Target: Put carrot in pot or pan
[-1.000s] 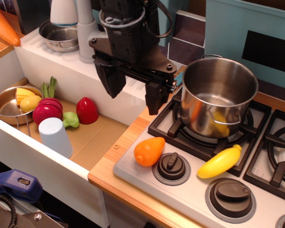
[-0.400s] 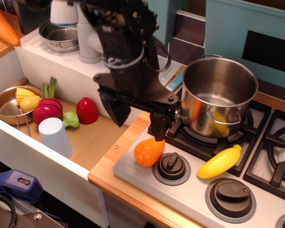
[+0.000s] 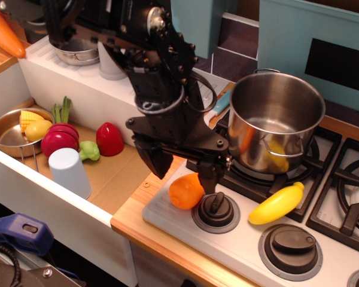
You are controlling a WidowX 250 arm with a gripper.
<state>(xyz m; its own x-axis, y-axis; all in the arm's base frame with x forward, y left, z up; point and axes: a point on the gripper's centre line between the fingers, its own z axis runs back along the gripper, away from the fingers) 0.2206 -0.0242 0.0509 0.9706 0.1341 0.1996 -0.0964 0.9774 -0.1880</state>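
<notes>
The stubby glossy orange carrot (image 3: 185,191) lies on the front left corner of the grey stove top. My black gripper (image 3: 182,172) is open and hangs low over it. One finger stands left of the carrot and the other on its right end, partly hiding its tapered tip. I cannot tell whether the fingers touch it. The tall shiny steel pot (image 3: 275,122) stands upright on the burner behind and to the right, with an empty inside showing reflections.
A yellow banana-shaped toy (image 3: 276,203) lies right of the stove knob (image 3: 215,209). The open drawer at left holds a white cup (image 3: 70,172), red toy food (image 3: 109,139) and a small pan (image 3: 12,131). A steel bowl (image 3: 75,51) sits on the back ledge, a long carrot (image 3: 3,33) top left.
My gripper has come down and a little right, from well above the counter to straddling the carrot. The carrot and pot have not moved.
</notes>
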